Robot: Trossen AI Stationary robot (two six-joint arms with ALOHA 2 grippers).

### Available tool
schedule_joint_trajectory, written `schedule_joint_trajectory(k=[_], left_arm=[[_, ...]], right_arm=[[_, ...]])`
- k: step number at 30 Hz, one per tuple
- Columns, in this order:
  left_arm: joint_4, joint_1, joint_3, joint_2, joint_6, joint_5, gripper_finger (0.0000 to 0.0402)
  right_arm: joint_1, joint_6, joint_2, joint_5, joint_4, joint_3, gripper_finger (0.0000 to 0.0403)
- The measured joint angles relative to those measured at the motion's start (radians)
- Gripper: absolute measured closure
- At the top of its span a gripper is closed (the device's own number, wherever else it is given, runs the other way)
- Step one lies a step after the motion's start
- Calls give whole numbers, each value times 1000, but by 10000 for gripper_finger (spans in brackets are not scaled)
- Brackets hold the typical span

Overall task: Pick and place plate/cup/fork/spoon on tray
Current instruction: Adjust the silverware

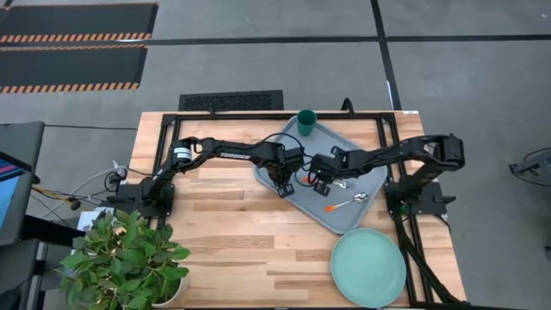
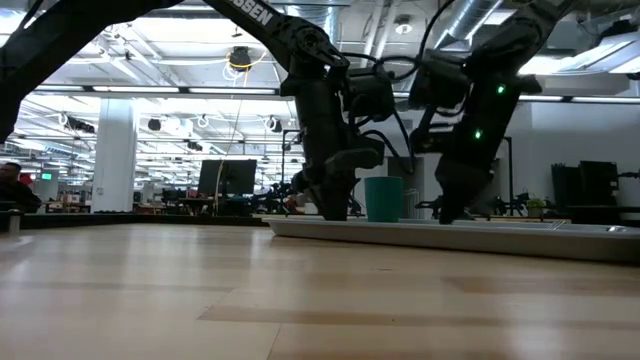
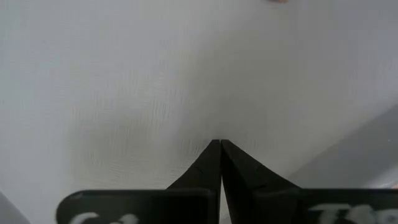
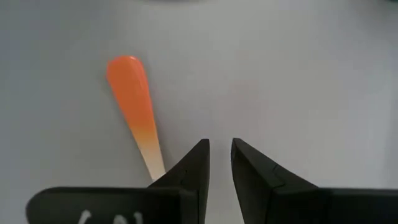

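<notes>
Showing orange handle [image 4: 132, 106], right wrist only

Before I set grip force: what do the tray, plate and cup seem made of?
The tray looks like matte blue-grey plastic with a faintly textured floor. The plate is matte mint green, plastic or glazed ceramic; I cannot tell. The cup is dark green, probably plastic.

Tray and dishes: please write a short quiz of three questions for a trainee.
1. True or false: the plate lies on the tray.
2. Where does the cup stand? A) at the tray's far corner B) on the plate C) in a claw
3. Fill in: the left claw, low over the tray, is ____ (open/shut).
Key: 1 false, it lies on the table; 2 A; 3 shut.
</notes>
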Motion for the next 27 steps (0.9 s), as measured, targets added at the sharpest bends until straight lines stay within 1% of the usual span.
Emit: schedule_joint_trajectory(k=[6,9,12,16,22,27], left_arm=[[-22,5,-1,0,2,4,401],[-25,5,-2,0,17,7,401],[-28,5,-2,0,23,7,401],[-28,5,-2,0,23,9,401],[-28,5,-2,0,24,30,401],[-16,5,-3,0,24,30,401]], right_arm=[[-8,-10,40,-2,15,0,313],[-8,-49,45,-40,9,0,313],[-6,-73,58,-53,12,2,313],[3,-112,58,-123,0,4,313],[51,-200,25,-179,-109,2,313],[79,-228,-22,-211,-209,-3,313]])
